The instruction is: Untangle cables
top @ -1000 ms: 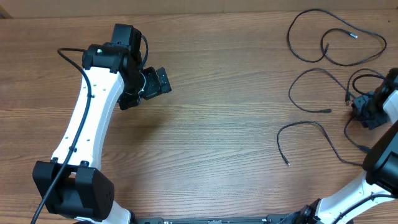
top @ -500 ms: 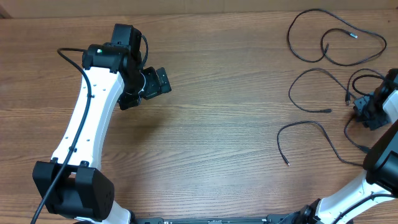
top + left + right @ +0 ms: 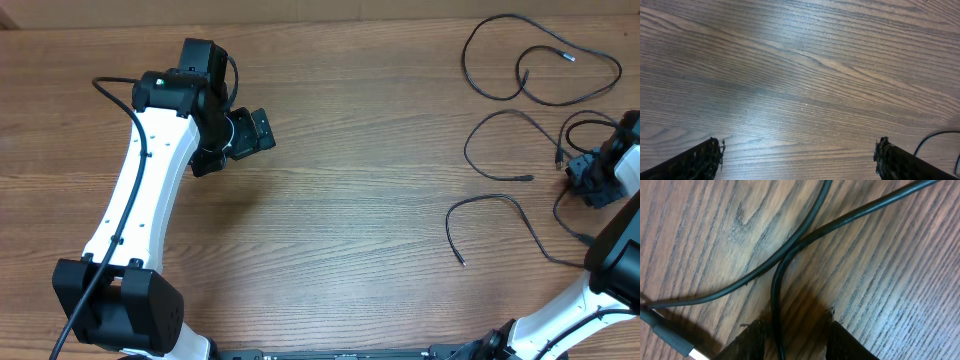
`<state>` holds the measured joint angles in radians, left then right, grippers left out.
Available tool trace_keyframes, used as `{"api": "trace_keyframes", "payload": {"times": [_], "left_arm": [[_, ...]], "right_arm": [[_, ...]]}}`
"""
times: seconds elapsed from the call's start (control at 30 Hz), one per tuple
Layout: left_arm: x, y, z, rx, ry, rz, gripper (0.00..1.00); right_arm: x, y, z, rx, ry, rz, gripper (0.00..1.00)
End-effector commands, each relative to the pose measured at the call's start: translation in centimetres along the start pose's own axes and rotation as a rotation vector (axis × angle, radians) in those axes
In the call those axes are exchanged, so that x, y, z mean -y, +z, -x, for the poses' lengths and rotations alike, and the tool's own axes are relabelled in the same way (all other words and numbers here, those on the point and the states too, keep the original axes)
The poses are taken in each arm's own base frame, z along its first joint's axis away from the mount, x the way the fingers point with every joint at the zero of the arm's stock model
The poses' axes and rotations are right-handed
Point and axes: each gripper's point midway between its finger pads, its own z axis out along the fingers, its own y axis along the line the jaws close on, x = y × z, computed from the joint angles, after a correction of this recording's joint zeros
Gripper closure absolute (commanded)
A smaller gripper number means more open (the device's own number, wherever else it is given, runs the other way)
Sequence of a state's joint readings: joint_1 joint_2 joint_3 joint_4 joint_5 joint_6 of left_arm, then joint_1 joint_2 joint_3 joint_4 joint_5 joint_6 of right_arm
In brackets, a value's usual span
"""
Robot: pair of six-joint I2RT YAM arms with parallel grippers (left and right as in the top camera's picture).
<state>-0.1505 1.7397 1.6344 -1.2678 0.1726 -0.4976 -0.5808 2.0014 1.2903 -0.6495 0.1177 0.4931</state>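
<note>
Although little of the room shows beyond a paler tan strip (image 3: 100, 12) along its far edge, the worktop (image 3: 360, 200) fills every view. It is brown wood-grain board, matt from overhead, with fine dark streaks and a soft pale sheen under the left wrist camera. The left pincer (image 3: 252, 130) hangs over bare board, its two rough black fingertips (image 3: 700, 160) spread wide with nothing between them. Its arm is a smooth white shell with black joints, and a thick black lead (image 3: 108, 92) runs along it.

All the cables (image 3: 495, 197) lie well apart from that pincer, on the worktop around the right pincer (image 3: 578, 175). They are thin, round, glossy black cords in loose open loops: some ahead of it toward the far edge, one curl on its inner side, one loop right at it.

Through the right wrist camera, the right pincer (image 3: 797, 335) stands partly spread, pinching nothing. One cord (image 3: 774, 295) bends in a smooth arc and runs down between its dark fingers (image 3: 752, 340), close to one and clear of the other. A second cord (image 3: 740, 286) meets the first just ahead of the fingertips, touching or crossing, I cannot tell which. To one side lies a plug end (image 3: 667, 332), a black sleeve with a pale tip.
</note>
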Motion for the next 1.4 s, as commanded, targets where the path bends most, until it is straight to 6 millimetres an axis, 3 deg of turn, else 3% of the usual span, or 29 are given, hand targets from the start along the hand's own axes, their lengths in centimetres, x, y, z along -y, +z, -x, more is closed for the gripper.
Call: {"api": "trace_keyframes", "payload": {"times": [0.0,0.1,0.53,0.63,0.87,0.97,1.03,1.17,1.23,1.27,1.33,1.37], "left_arm": [[0.2,0.3,-0.1,-0.011,0.011,-0.007,0.00],[0.2,0.2,-0.1,-0.011,0.011,-0.007,0.00],[0.2,0.3,-0.1,-0.011,0.011,-0.007,0.00],[0.2,0.3,-0.1,-0.011,0.011,-0.007,0.00],[0.1,0.3,-0.1,-0.014,0.010,-0.006,0.00],[0.1,0.3,-0.1,-0.013,0.010,-0.006,0.00],[0.1,0.2,-0.1,-0.013,0.010,-0.006,0.00],[0.1,0.3,-0.1,-0.013,0.010,-0.006,0.00],[0.1,0.3,-0.1,-0.013,0.010,-0.006,0.00],[0.2,0.2,-0.1,-0.011,0.011,-0.007,0.00],[0.2,0.3,-0.1,-0.011,0.011,-0.007,0.00],[0.2,0.3,-0.1,-0.011,0.011,-0.007,0.00]], "right_arm": [[-0.1,0.9,-0.6,-0.032,-0.009,0.004,0.62],[1.0,0.9,-0.3,-0.020,0.002,-0.043,0.68],[3.4,1.0,0.4,-0.015,0.038,-0.097,0.67],[3.3,1.0,0.5,-0.010,0.038,-0.098,0.62],[4.1,0.9,0.7,0.004,0.035,-0.138,0.62],[4.0,0.6,0.9,0.002,0.035,-0.138,0.51],[3.7,-0.1,1.5,0.001,0.036,-0.138,0.48],[2.2,-2.8,3.2,-0.003,0.039,-0.092,0.30],[0.9,-4.7,4.2,-0.009,0.042,-0.042,0.17],[-0.3,-6.8,5.1,-0.008,0.042,0.005,0.12],[-1.1,-8.5,5.4,-0.012,0.042,0.049,0.11],[-2.2,-10.2,4.9,-0.040,0.041,0.121,0.11]]}}
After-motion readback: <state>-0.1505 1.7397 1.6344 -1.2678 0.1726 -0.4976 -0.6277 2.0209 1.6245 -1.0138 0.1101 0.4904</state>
